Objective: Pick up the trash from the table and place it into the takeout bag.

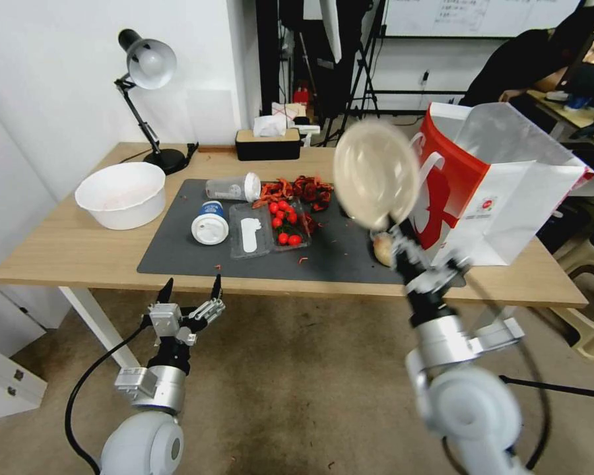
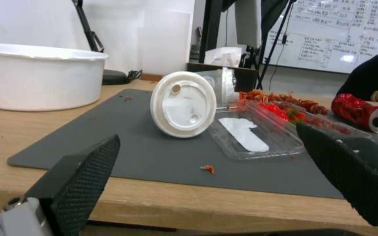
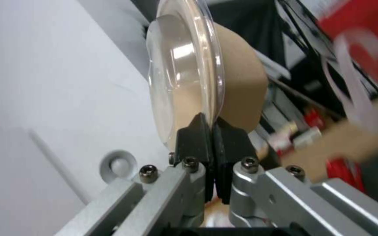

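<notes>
Head view shows the right gripper point(image 1: 395, 232) lifted above the right part of the table point(image 1: 59, 254), its fingers clenched on the rim of the bowl point(image 1: 375, 173), which it holds on edge in the air just beside the open bag point(image 1: 501, 191). In the right wrist view the two pads point(image 3: 198, 137) pinch the rim of the bowl point(image 3: 206, 75) between them, and a clear lid covers its mouth. The bag stands at the right end of the table, near the front edge, and I cannot see what is inside it. So I judge the task to be at an early stage: the bowl is picked up but not yet in the bag, and most of the trash lies on the mat point(image 1: 178, 254). On the mat I see a cup point(image 1: 210, 223) with a white lid, a second clear cup point(image 1: 234, 187) lying near the back edge, a clear tray point(image 1: 270, 227) with red pieces, a heap of red shells point(image 1: 300, 190), and a tan lump point(image 1: 381, 249) near the right gripper. The left wrist view also shows a red can point(image 2: 366, 111) lying on the mat. The left gripper point(image 1: 190, 290) waits before the front edge of the table, a little above its height, with its fingers released and wide apart.
</notes>
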`<state>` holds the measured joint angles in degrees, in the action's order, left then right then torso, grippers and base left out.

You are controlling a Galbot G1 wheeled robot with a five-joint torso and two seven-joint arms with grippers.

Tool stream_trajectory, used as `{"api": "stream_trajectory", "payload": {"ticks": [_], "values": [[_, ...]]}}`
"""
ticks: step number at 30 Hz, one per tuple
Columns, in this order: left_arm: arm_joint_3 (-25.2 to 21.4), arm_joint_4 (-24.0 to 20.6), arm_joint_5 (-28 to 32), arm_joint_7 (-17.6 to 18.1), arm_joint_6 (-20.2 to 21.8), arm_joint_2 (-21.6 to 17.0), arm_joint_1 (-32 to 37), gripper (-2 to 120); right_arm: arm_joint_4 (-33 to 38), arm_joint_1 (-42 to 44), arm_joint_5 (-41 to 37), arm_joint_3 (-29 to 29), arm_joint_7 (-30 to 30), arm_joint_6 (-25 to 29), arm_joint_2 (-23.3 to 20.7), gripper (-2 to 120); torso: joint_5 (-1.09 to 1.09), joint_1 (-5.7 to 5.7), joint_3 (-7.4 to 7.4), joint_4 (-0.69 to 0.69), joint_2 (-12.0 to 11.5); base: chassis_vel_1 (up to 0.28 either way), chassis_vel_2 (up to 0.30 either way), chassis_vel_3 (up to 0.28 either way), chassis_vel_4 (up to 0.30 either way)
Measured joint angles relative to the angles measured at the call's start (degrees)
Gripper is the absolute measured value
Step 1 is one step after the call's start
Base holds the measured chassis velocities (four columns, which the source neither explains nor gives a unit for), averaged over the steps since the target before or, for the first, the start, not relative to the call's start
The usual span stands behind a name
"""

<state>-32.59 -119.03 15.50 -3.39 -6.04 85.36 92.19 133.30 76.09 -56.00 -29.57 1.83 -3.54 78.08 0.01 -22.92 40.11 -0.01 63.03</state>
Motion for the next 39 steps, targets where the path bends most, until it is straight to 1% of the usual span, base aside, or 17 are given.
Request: {"api": "stream_trajectory", "payload": {"ticks": [1,3,4,7,11,14,15,17,27,28,30,31,32,34,35,38,39], "values": [[0.0,0.0,0.0,0.0,0.0,0.0,0.0,100,0.0,0.0,0.0,0.0,0.0,0.0,0.0,0,0.0,0.0,0.0,0.0,0.0,0.0,0.0,0.0,0.0],[-0.01,-0.22,-0.19,-0.02,-0.01,0.15,0.13,100,-0.29,-4.59,-1.3,-1.82,1.73,-0.19,-3.33,0,-0.01,0.0,0.0,0.02,0.0,0.0,0.0,0.0,0.0],[-0.01,-0.22,-0.19,-0.02,-0.01,0.15,0.13,100,-0.29,-4.59,-1.3,-1.82,1.73,-0.19,-3.33,0,-0.01,0.0,0.0,0.02,0.0,0.0,0.0,0.0,0.0],[0.0,-0.54,-0.58,-0.07,-0.01,0.42,0.54,100,-4.81,-12.71,-1.44,-4.47,6.52,-0.73,-9.31,0,0.01,0.0,0.0,0.01,0.0,0.0,0.0,0.0,0.0],[-0.09,-0.56,-0.71,-0.09,-0.04,0.5,0.71,100,-7.86,-16.48,-0.43,-5.03,10.27,-1.91,-11.95,0,0.01,-0.01,0.0,0.01,0.0,0.0,0.0,0.0,0.0],[-0.29,-0.6,-0.82,-0.1,-0.07,0.74,0.79,100,-11.47,-21.06,2.69,-5.0,17.82,-6.25,-14.72,0,0.0,-0.01,0.0,0.02,-0.01,0.0,0.0,0.0,0.0],[-0.29,-0.6,-0.82,-0.1,-0.07,0.74,0.79,100,-11.47,-21.06,2.69,-5.0,17.82,-6.25,-14.72,0,0.0,-0.01,0.0,0.02,-0.01,0.0,0.0,0.0,0.0],[-0.31,-0.6,-0.98,-0.11,-0.12,1.07,0.83,100,-12.85,-22.75,5.54,-4.86,21.33,-9.86,-15.72,0,0.0,-0.01,0.01,0.0,0.0,0.0,0.0,0.0,0.0],[-0.31,-0.41,-1.2,-0.12,-0.26,1.41,0.76,100,-13.39,-23.97,7.51,-4.82,25.43,-15.49,-16.12,0,-0.01,-0.01,0.01,0.01,-0.01,0.0,0.0,0.0,0.0],[-0.3,-0.37,-1.22,-0.12,-0.26,1.43,0.73,100,-13.32,-23.91,7.51,-4.85,25.66,-15.79,-16.07,5,-0.01,0.0,0.0,0.01,-0.01,0.0,0.0,0.0,0.0],[-0.29,-0.34,-1.22,-0.12,-0.26,1.45,0.7,100,-13.19,-23.79,7.46,-4.94,25.84,-16.11,-16.01,7,-0.01,-0.01,0.0,0.01,0.0,0.0,0.0,0.0,0.0],[-0.29,-0.33,-1.23,-0.12,-0.26,1.45,0.7,100,-13.14,-23.73,7.42,-4.98,25.9,-16.22,-15.99,13,-0.01,-0.01,0.0,0.01,-0.01,0.0,0.0,0.0,0.0],[-0.29,-0.33,-1.23,-0.12,-0.26,1.45,0.7,100,-13.14,-23.73,7.42,-4.98,25.9,-16.22,-15.99,13,-0.01,-0.01,0.0,0.01,-0.01,0.0,0.0,0.0,0.0],[-0.26,-0.31,-1.23,-0.12,-0.26,1.39,0.69,100,-12.76,-23.12,6.88,-5.63,26.29,-16.7,-15.9,28,-0.01,-0.01,0.0,0.01,0.0,0.0,0.0,0.0,0.0],[-0.26,-0.31,-1.23,-0.12,-0.26,1.39,0.69,100,-12.76,-23.12,6.88,-5.63,26.29,-16.7,-15.9,28,-0.01,-0.01,0.0,0.01,0.0,0.0,0.0,0.0,0.0],[-0.23,-0.3,-1.23,-0.14,-0.26,1.28,0.69,100,-12.42,-22.81,6.28,-6.28,26.32,-16.74,-16.0,41,-0.02,-0.01,-0.01,0.01,0.0,0.0,0.0,0.0,0.0],[-0.23,-0.3,-1.23,-0.14,-0.26,1.28,0.69,100,-12.42,-22.81,6.28,-6.28,26.32,-16.74,-16.0,41,-0.02,-0.01,-0.01,0.01,0.0,0.0,0.0,0.0,0.0]]}}
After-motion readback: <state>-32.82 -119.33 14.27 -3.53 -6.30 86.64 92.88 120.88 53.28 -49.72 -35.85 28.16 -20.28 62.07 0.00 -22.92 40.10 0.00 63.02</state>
